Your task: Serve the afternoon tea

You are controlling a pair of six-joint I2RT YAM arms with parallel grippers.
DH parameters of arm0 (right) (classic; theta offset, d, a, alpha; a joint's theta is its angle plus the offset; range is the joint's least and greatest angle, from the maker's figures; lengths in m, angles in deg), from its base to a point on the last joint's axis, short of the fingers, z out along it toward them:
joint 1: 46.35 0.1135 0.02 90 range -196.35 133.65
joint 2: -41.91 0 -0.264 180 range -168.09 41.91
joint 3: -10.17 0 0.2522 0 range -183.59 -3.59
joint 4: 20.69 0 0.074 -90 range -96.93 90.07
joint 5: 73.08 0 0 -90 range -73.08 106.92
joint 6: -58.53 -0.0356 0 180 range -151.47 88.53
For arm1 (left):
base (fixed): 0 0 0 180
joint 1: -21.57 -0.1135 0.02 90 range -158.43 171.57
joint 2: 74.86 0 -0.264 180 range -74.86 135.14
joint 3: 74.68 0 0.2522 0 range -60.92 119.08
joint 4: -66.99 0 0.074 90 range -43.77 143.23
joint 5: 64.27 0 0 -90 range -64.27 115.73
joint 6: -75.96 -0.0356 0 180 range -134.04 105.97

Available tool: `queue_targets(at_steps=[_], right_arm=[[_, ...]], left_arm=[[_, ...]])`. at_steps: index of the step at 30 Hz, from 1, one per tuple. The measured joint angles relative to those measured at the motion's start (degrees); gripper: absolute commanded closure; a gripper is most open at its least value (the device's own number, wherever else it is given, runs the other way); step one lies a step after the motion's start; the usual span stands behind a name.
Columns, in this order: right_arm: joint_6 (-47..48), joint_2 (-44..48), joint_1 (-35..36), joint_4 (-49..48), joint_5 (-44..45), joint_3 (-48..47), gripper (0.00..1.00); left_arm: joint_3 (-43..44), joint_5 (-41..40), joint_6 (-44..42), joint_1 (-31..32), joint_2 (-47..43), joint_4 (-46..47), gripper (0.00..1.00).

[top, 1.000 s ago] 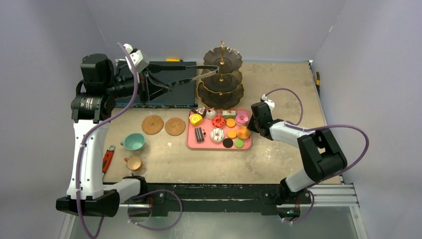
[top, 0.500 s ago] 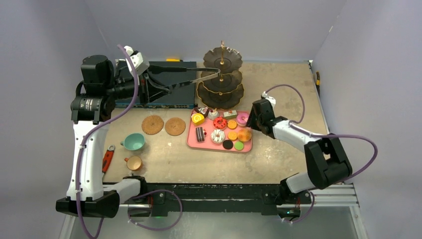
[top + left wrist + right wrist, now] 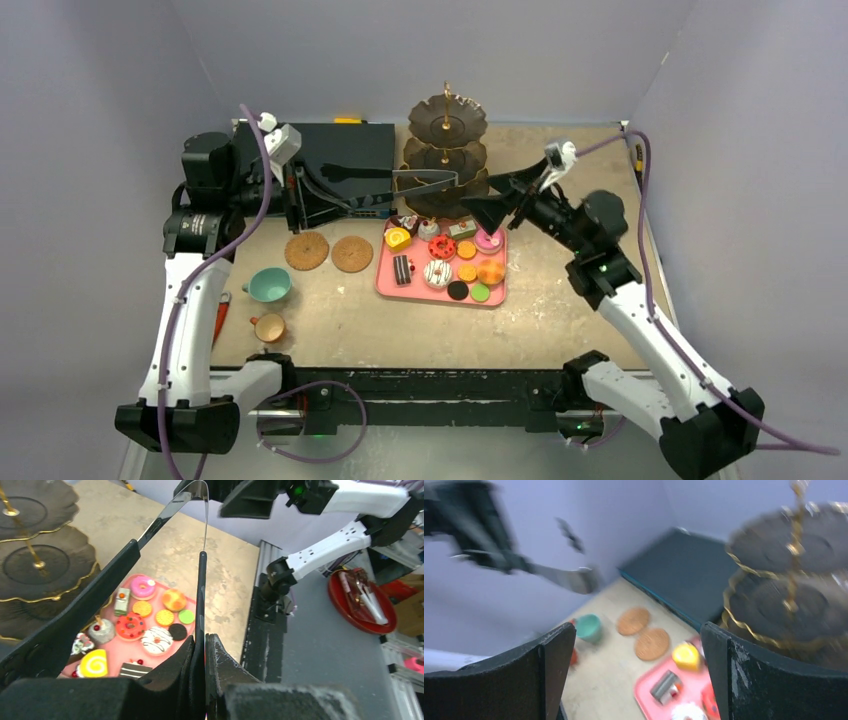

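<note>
Small toy cakes (image 3: pixel 440 262) lie on a pink tray under the dark three-tier stand (image 3: pixel 445 150). My left gripper (image 3: pixel 295 190) is shut on the black tongs (image 3: pixel 400 180), whose bent end is in the air in front of the stand. In the left wrist view its fingers (image 3: pixel 220 665) pinch one tong arm (image 3: pixel 100 590) above the cakes (image 3: pixel 131 626). The right gripper (image 3: pixel 490 208) hangs open and empty above the tray's back right corner. Its blurred view shows the stand (image 3: pixel 784 605), a yellow roll (image 3: pixel 685 656) and the coasters (image 3: pixel 652 643). The teal cup (image 3: pixel 268 285), tan cup (image 3: pixel 268 327) and two woven coasters (image 3: pixel 307 250) sit left.
The pink tray (image 3: pixel 383 285) lies mid-table, just in front of the stand. A dark blue flat box (image 3: pixel 340 160) fills the back left behind the coasters. A red-handled tool (image 3: pixel 217 318) lies at the left edge beside the cups.
The right arm rose from the tray's right edge and swung up beside the stand, its jaws opening wide. The left arm lowered the tongs slightly, still in the air.
</note>
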Motion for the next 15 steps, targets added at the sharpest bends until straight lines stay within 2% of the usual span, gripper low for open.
queue_targets(at_steps=[5,8,12,15], right_arm=[[-9.0,5.1,0.0,-30.6,-8.3,13.2,0.02],[-14.9,1.3,0.1,-45.9,-10.6,18.0,0.02],[-18.9,-7.7,2.4,-58.1,-12.9,17.9,0.02],[-19.0,-11.8,5.4,-61.5,-13.6,15.6,0.02]], left_arm=[[-2.3,3.3,6.9,0.0,-0.9,4.9,1.00],[-2.3,4.8,8.6,0.0,-1.6,6.5,1.00],[-2.1,5.7,9.7,0.6,-2.4,7.5,1.00],[-2.2,4.8,12.5,2.7,-2.5,11.0,1.00]])
